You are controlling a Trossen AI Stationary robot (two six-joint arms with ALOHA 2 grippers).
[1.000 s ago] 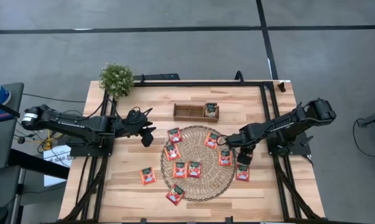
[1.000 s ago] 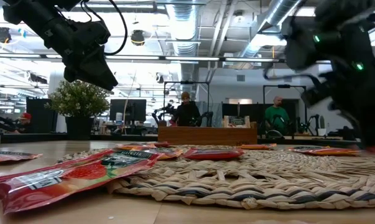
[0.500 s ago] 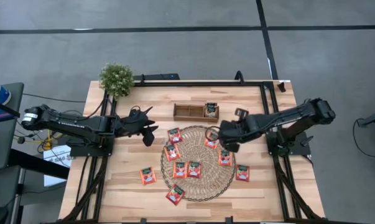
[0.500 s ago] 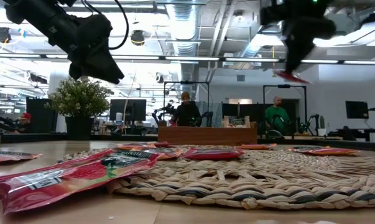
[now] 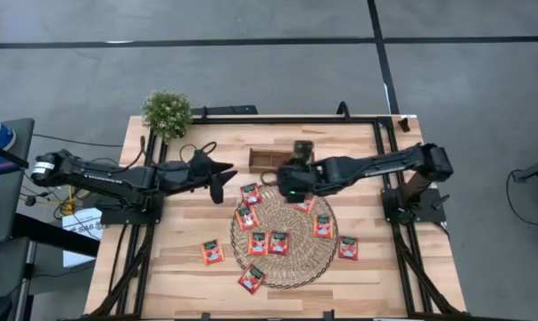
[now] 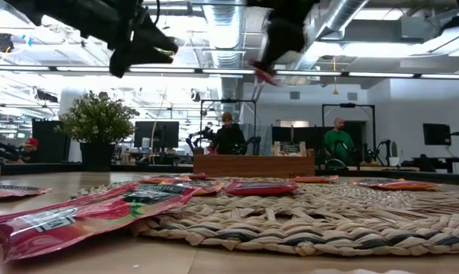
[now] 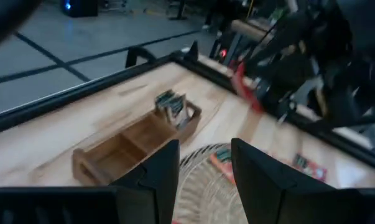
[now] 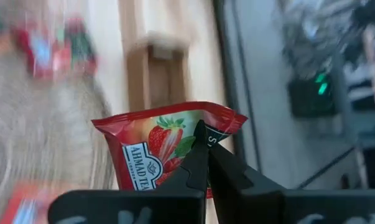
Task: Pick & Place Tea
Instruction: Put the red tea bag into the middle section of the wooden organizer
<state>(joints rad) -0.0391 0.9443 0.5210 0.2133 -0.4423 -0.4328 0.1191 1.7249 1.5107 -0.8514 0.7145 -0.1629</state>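
the right gripper (image 8: 201, 163), above the wooden tray (image 5: 270, 159), pinches a red tea sachet (image 8: 168, 149) by its edge; light, thin and crinkly, it likely needs a firm edge pinch. the left gripper (image 7: 201, 163) hovers unclenched nearby.

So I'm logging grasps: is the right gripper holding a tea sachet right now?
Yes, the right gripper is pinched shut on a red strawberry tea sachet, plainly seen in the right wrist view.
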